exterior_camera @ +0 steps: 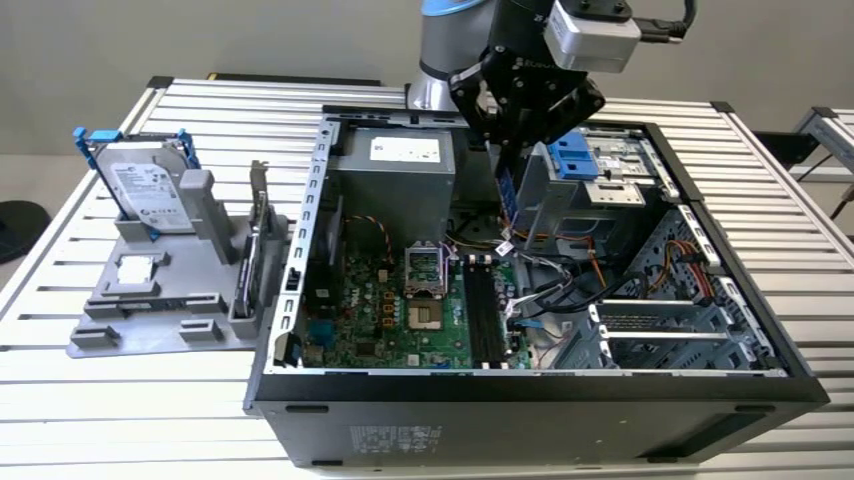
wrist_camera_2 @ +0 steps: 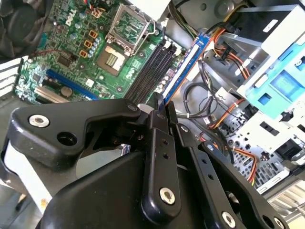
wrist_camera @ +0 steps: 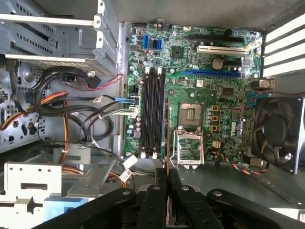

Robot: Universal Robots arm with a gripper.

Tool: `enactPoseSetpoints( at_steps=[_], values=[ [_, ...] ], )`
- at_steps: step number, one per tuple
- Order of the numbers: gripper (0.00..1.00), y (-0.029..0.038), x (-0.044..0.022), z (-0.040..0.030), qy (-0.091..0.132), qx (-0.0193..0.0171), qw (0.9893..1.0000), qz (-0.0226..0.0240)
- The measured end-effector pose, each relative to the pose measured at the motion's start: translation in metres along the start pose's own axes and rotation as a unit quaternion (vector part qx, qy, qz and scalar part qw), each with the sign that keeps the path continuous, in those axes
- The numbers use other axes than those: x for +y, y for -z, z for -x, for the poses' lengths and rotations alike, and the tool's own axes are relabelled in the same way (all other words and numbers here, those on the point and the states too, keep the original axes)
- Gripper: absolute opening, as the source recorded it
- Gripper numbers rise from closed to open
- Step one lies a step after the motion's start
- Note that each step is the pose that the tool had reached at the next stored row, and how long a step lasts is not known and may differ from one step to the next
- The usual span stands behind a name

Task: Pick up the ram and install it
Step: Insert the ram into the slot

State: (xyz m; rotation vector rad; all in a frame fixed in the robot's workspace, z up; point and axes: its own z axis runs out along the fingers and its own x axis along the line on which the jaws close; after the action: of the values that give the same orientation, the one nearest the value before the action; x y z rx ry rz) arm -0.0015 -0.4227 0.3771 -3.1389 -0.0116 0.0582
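Exterior view, left to right:

1. The slatted tabletop carries a grey holder at the exterior view's left. A hard drive in a blue frame stands upright in it. A card with a metal bracket stands on edge at the holder's side nearest the case.
2. The open case lies on its side at centre. Inside, the power supply sits at the far end and the green motherboard is nearer the camera.
3. Black slots run along the motherboard's edge on the exterior view's right. Loose cables lie just beside them.
4. The gripper hangs over the case interior, between the power supply and a blue caddy. Its fingers are closed narrowly on the ram.
5. The ram hangs down from the fingers as a thin blue strip. It is above the cables and clear of the slots, not seated.

Wrist views:

6. In the second wrist view the gripper clamps the ram near its middle. The stick extends past the slots towards the orange cables.
7. In the first wrist view the ram shows edge-on from the gripper. It lies parallel to the slots and offset from them towards the socket. A fan sits at the board's edge.
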Motion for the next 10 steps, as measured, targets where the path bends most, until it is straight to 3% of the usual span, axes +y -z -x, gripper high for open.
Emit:
enactPoseSetpoints(
  at_steps=[10],
  values=[
    [0.00, 0.0000, 0.0000, -0.0001, -0.011, 0.0000, 0.9999, -0.0004]
  ],
)
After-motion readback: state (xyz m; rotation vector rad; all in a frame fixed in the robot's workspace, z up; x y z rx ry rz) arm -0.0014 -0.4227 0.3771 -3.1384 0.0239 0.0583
